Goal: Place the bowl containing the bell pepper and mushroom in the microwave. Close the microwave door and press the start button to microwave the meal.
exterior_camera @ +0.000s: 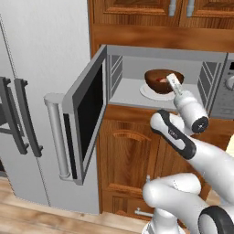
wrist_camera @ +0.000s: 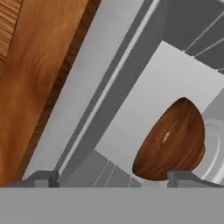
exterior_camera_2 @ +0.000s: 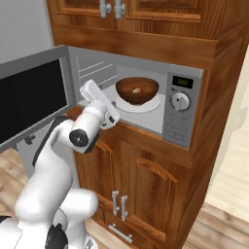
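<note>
— Where's the meal sitting?

— I've got the bowl (exterior_camera_2: 137,91) inside the microwave (exterior_camera_2: 146,73), resting on the white turntable plate (exterior_camera_2: 151,105). Something red and something pale lie in the bowl; I can't make them out finely enough to name them.

— And the pincer?

— My gripper (exterior_camera: 172,82) is at the mouth of the cavity, just in front of the bowl, fingers spread wide with nothing between them. On my hand camera the bowl's wooden side (wrist_camera: 173,142) is just ahead of the right fingertip only.

— What's around it?

— The microwave door (exterior_camera: 84,119) hangs open to the left, its silver bar handle (exterior_camera: 57,135) facing outward. The grey fridge (exterior_camera: 27,105) with dark handles stands beyond it. Wooden cabinets (exterior_camera_2: 141,180) sit above and below. The control panel (exterior_camera_2: 179,109) with its dial is right of the cavity. My own arm reaches through the doorway.
</note>
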### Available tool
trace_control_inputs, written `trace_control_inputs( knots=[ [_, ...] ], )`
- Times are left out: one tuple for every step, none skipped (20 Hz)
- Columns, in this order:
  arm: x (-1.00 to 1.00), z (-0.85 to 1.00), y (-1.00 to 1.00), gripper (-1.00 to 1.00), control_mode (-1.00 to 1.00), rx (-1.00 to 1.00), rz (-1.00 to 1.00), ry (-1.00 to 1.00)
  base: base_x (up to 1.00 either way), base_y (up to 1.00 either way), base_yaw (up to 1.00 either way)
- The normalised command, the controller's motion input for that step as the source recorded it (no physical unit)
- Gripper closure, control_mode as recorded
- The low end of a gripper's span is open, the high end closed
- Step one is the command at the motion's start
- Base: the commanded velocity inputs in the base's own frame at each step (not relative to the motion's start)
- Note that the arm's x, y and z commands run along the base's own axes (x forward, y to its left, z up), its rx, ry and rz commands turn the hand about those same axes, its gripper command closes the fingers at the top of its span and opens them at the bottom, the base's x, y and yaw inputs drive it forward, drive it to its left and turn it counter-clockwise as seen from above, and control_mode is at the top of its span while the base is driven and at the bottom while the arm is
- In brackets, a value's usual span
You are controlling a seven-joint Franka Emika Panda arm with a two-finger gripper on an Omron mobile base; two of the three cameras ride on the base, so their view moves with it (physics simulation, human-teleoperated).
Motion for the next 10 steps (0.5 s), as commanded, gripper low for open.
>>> trace_control_inputs(
  knots=[
    [-1.00,1.00,0.00,-1.00,-1.00,-0.19,0.13,0.07,0.00,0.00,0.00],
    [-1.00,1.00,0.00,-1.00,-1.00,-0.20,0.12,0.10,0.00,0.00,0.00],
    [-1.00,1.00,0.00,-1.00,-1.00,-0.22,0.11,0.13,0.00,0.00,0.00],
    [-1.00,1.00,0.03,-1.00,-1.00,-0.24,0.11,0.19,0.00,0.00,0.00],
    [-1.00,0.95,0.08,-1.00,-1.00,-0.25,0.11,0.25,0.00,0.00,0.00],
    [-1.00,0.84,0.14,-1.00,-1.00,-0.28,0.12,0.29,0.00,0.00,0.00],
    [-1.00,0.68,0.19,-1.00,-1.00,-0.31,0.13,0.32,0.00,0.00,0.00],
    [-1.00,0.53,0.29,-1.00,-1.00,-0.33,0.11,0.34,0.00,0.00,0.00],
    [-1.00,0.37,0.34,-1.00,-1.00,-0.36,0.11,0.34,0.00,0.00,0.00],
    [-1.00,0.26,0.42,-1.00,-1.00,-0.39,0.11,0.35,0.00,0.00,0.00]
  ],
)
